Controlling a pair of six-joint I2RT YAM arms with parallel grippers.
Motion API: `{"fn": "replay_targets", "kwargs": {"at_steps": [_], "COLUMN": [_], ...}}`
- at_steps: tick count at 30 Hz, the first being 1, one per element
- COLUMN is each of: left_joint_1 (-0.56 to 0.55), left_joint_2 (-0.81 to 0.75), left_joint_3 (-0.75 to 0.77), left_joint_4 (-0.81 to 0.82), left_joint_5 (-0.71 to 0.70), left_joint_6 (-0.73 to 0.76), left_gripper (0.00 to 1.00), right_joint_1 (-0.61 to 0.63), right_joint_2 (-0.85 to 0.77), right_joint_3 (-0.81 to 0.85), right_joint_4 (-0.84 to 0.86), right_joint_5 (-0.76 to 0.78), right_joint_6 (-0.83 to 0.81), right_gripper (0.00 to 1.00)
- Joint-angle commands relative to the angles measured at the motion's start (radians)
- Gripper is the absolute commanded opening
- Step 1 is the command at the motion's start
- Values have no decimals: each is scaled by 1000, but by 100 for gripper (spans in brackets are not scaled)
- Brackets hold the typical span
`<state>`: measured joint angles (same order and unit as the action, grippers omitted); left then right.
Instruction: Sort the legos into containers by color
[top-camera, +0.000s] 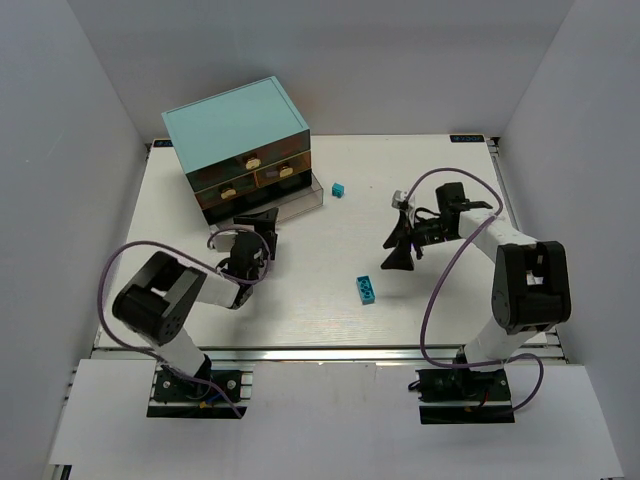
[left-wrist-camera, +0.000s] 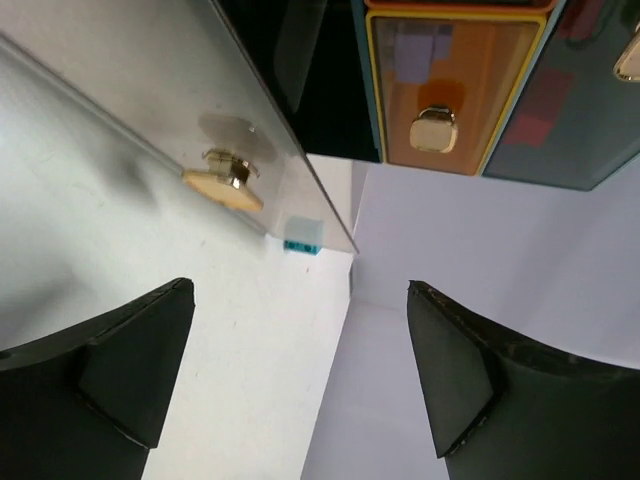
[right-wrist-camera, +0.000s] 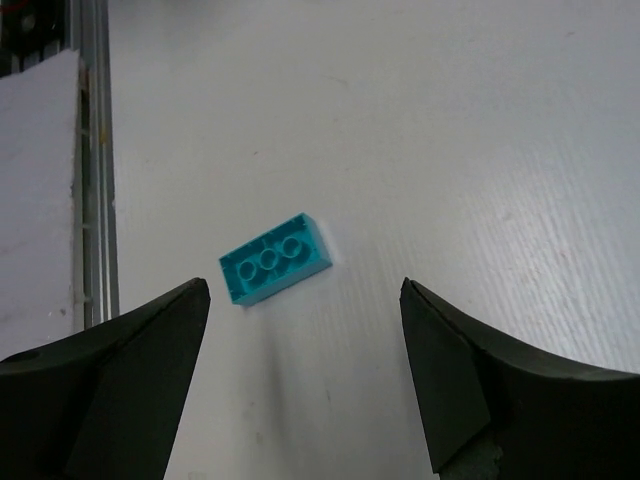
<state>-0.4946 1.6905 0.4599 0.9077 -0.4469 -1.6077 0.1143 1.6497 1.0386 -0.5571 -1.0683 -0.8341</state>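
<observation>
Holding the left claw (top-camera: 258, 228) wide and empty, low on a folded arm, facing the pulled-out drawer (left-wrist-camera: 150, 90) of the teal cabinet (top-camera: 235, 125). Angling the right claw (right-wrist-camera: 305, 284) down toward the bench (top-camera: 320, 240), jaws wide, with a cyan lego (right-wrist-camera: 276, 258) lying flat just beyond its tips and a smaller cyan lego (top-camera: 340, 189) resting beside the drawer.

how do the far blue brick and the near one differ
The far brick is short and squarish; the near brick is longer. The far brick sits beside the cabinet's open drawer; the near brick lies in the open, underside up. Both are cyan-blue.
</observation>
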Motion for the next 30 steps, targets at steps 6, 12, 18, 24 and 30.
{"fn": "replay_targets", "kwargs": {"at_steps": [6, 12, 18, 24, 30], "left_joint_1": [-1, -1, -1, -1, -1], "left_joint_2": [-319, -492, -690, -782, -801], "left_joint_3": [100, 128, 43, 144, 302], "left_joint_4": [-750, -1185, -1389, -1649, -1750], "left_joint_5": [115, 146, 140, 24, -91], "left_joint_6": [90, 140, 138, 206, 330], "left_gripper": [98, 98, 98, 98, 98], "right_joint_1": [122, 231, 347, 446, 533], "right_joint_2": [-17, -59, -205, -206, -92], "right_joint_3": [8, 26, -80, -104, -94], "right_joint_4": [-155, 43, 164, 151, 89], "right_joint_5": [114, 445, 755, 889, 1064], "right_joint_6": [-190, 357, 664, 812, 979], "right_gripper": [81, 70, 89, 89, 89]}}
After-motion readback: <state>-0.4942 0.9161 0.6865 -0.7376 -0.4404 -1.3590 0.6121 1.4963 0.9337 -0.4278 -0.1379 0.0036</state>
